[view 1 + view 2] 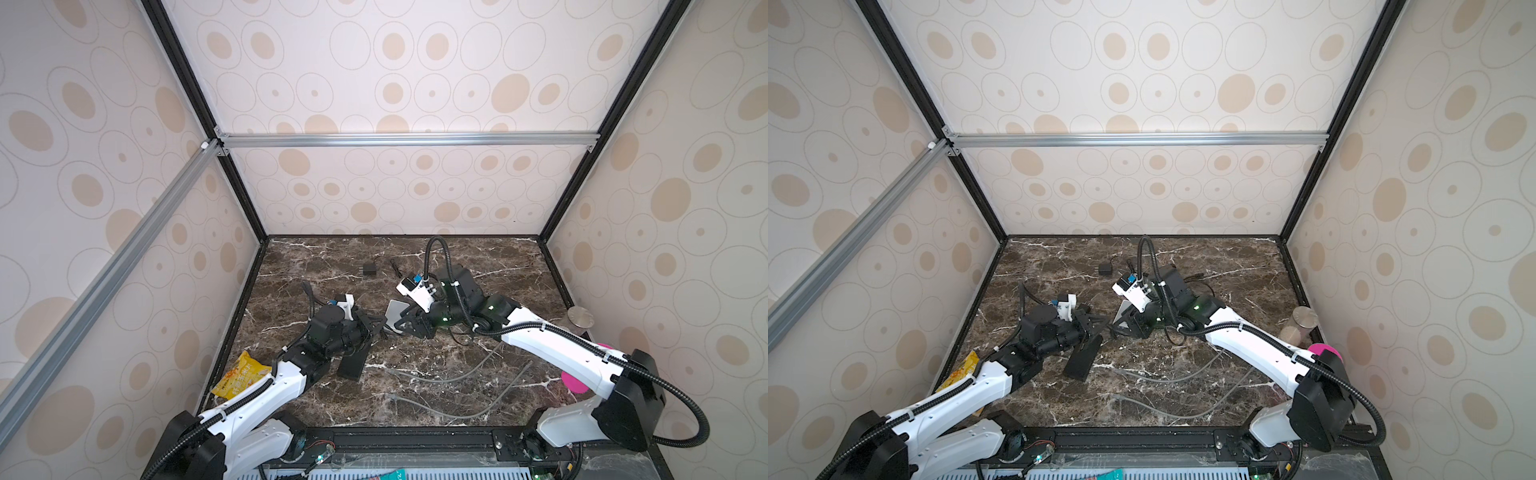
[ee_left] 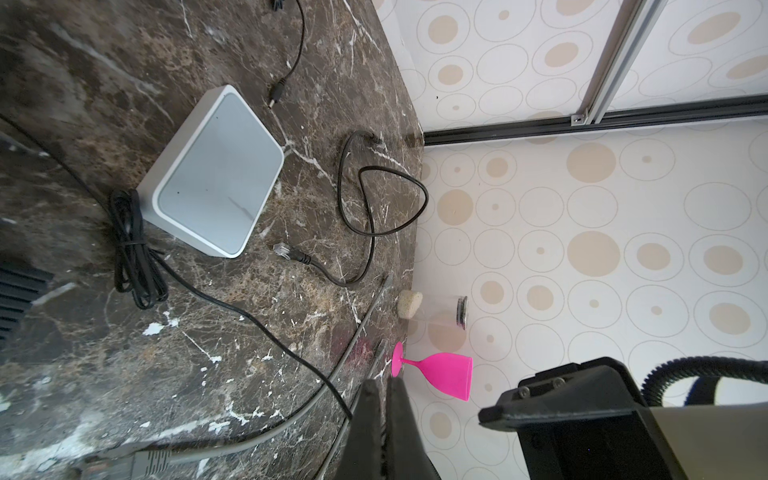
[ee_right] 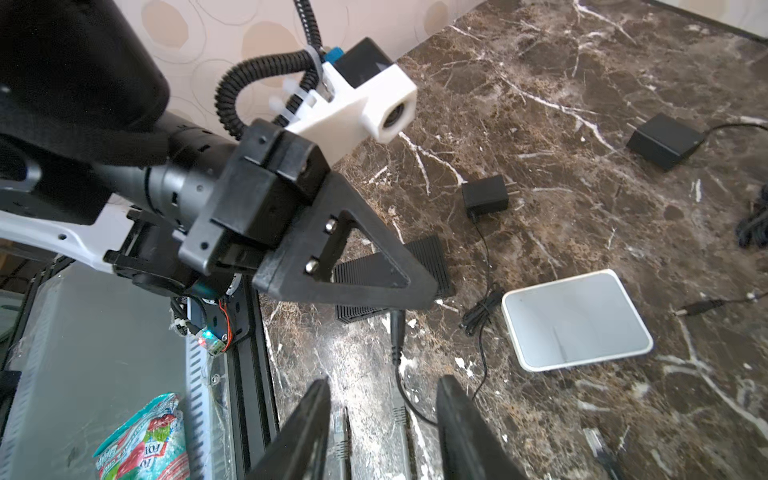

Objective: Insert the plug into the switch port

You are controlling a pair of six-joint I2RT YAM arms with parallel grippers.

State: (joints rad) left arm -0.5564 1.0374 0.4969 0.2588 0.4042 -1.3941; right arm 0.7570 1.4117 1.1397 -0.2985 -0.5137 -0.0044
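RJ45 plug [image 2: 282, 249] on a black cable: loose on the bench [image 2: 124, 83], just beside a corner of the switch [image 2: 216, 174]. It is ahead of the left fingers [image 2: 405, 428], outside the gap of the right fingers [image 3: 307, 428], and touches neither.
Left fingers pressed together. The barrel plug on the cord from a cord bundle [image 2: 133, 249] is held at their tips.
Right fingers apart, nothing between them.
Switch ports not visible in any view.

Step, as judged: pass the barrel plug from the left fingers to the right fingers.
- Grip the boot behind the barrel, not the cable, so the tip is held stiff.
- Find the port face before approaching.
- Brace the switch with the left fingers; the light box would likely slide on polished stone.

Count:
- switch 1
- RJ45 plug on black cable 1
- barrel plugs 2
- power adapters [image 3: 484, 196] 2
- grey cables [image 2: 153, 459] 2
- cord bundles 2
- finned block [image 3: 432, 257] 1
- pink goblet [image 2: 444, 374] 1
- jar [image 2: 440, 309] 1
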